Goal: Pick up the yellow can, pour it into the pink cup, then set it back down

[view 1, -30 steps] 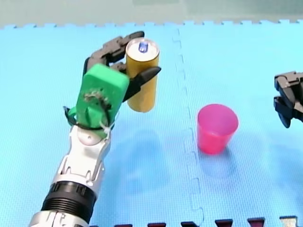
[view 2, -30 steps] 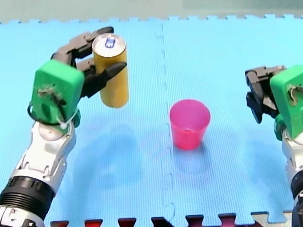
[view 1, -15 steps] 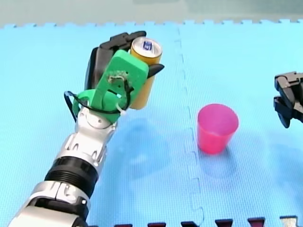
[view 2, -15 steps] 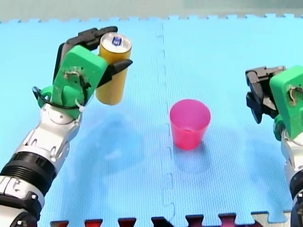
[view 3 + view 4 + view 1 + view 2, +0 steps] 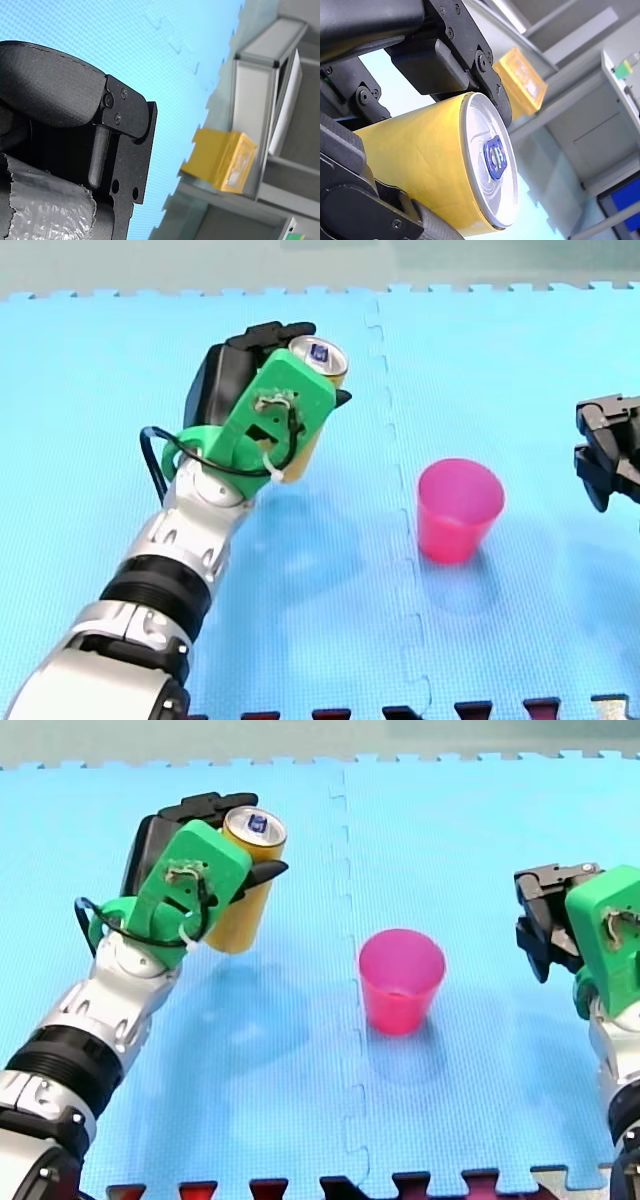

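A yellow can [image 5: 238,916] with a silver top is held off the mat by my left hand [image 5: 235,840], which is shut around it at the back left. The can leans with its top toward the right. In the second wrist view the can [image 5: 430,160] lies between the black fingers [image 5: 440,65], its blue tab showing. The pink cup [image 5: 401,980] stands upright on the mat, right of the can and nearer to me, with a clear gap between them. My right hand [image 5: 541,925] hovers at the right edge, holding nothing.
Blue foam mat [image 5: 300,1100] with a puzzle seam [image 5: 348,900] running front to back just left of the cup. Red and black pieces [image 5: 330,1188] line the mat's front edge. A shelf with a yellow box [image 5: 222,157] stands beyond the mat.
My left wrist has rolled over, leaning the can's top to the right and carrying it slightly toward the cup. The right hand and the cup have stayed in place.
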{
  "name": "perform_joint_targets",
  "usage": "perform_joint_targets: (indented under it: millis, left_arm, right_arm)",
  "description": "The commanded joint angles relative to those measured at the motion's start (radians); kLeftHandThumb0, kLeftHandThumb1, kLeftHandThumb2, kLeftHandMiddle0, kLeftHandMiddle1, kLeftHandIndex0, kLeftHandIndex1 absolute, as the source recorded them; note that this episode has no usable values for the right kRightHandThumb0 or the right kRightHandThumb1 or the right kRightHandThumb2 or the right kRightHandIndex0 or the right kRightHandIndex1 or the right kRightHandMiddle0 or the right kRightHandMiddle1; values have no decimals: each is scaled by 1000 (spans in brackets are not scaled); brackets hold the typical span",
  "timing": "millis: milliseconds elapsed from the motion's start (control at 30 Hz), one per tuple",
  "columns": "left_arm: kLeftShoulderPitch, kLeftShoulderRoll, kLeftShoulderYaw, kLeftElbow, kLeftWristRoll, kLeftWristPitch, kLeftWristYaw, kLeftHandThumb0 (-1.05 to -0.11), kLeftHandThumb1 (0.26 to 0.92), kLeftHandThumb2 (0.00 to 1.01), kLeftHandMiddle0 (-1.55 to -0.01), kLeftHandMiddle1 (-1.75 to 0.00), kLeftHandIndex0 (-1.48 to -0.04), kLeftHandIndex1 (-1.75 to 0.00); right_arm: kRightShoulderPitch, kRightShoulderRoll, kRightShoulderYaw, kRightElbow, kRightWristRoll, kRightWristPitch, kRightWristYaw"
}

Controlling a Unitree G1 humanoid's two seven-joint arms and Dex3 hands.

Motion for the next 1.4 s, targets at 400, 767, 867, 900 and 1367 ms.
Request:
perform_joint_targets:
  millis: [400,767,867,900,1367]
  left_arm:
    - [3,-43,-30,-30,-19,-50,-97,-381,770,0,-1352,-10,-1211,-5]
    - [1,-43,-44,-28,-10,-60,-103,-376,778,2,-1383,-17,-1210,-1]
    - [1,-45,-46,-24,-9,-65,-101,-380,781,2,-1385,-16,-1210,-1]
    - [1,-46,-47,-22,-8,-68,-100,-382,781,2,-1386,-15,-1210,-1]
    - [-5,-32,-67,0,12,-99,-111,-406,789,1,-1380,-6,-1189,0]
  right_arm:
    - [-1,3,-5,1,2,-5,5]
    - [2,7,-23,3,19,2,36]
    - [3,10,-26,3,21,1,41]
    - [3,11,-28,3,21,0,42]
    - [1,15,-35,4,24,-5,56]
